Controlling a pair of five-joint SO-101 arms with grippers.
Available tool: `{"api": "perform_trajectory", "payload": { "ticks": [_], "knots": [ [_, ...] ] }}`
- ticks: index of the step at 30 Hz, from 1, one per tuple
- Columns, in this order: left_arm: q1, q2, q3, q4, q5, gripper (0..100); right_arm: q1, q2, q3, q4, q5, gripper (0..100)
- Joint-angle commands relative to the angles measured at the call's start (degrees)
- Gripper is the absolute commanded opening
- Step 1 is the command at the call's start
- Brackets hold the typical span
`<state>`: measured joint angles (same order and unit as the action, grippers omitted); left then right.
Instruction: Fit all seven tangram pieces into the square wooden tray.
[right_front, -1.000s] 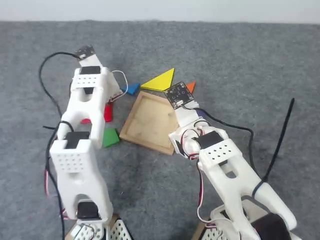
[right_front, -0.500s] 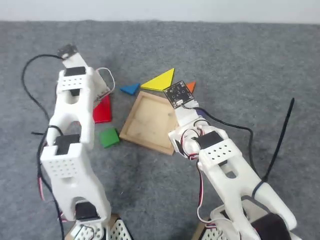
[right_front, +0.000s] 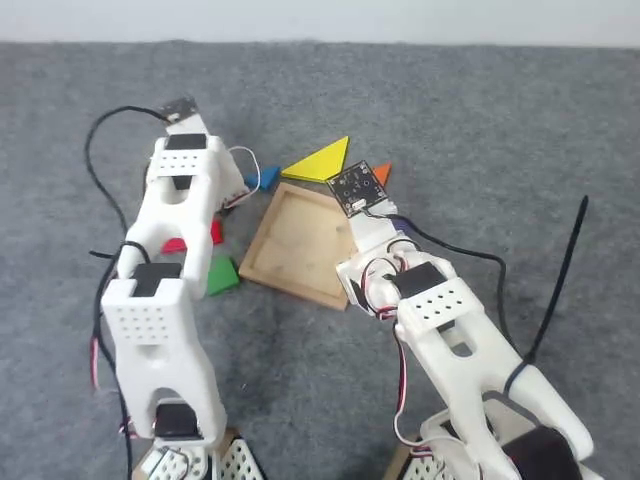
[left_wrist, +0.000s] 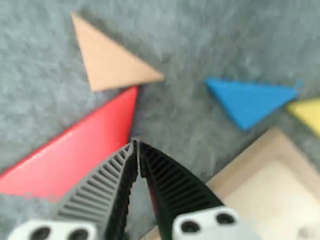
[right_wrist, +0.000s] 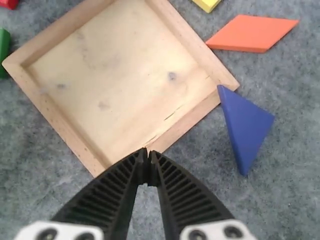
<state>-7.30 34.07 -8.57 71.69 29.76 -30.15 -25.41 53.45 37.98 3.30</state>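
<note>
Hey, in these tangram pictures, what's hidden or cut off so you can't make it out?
High view: the left arm covers most of the red triangle.
High view: the right arm hides part of the orange parallelogram.
Left wrist view: the yellow triangle is blurred and cut by the edge.
Right wrist view: the green piece is cut off at the edge, shape unclear.

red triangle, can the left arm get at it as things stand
Probably yes. The left pincer hangs shut right at the edge of the red triangle, with nothing between them; it would have to open first.
</note>
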Motion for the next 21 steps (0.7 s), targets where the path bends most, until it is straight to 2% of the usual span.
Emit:
{"api": "perform_trajectory", "payload": {
  "ticks": [1,12,21],
  "knots": [
    [2.3,-0.5,-1.9,3.7,-4.7,1,0.1,0.7,-1.3,-1.1,0.8,0.9],
    [4.2,-0.7,0.7,4.3,-8.8,1,0.2,0.7,-1.3,-1.1,0.8,0.9],
    [-1.3,-3.8,4.7,6.4,-9.2,1,0.2,0.7,-1.3,-1.1,0.8,0.9]
  ]
}}
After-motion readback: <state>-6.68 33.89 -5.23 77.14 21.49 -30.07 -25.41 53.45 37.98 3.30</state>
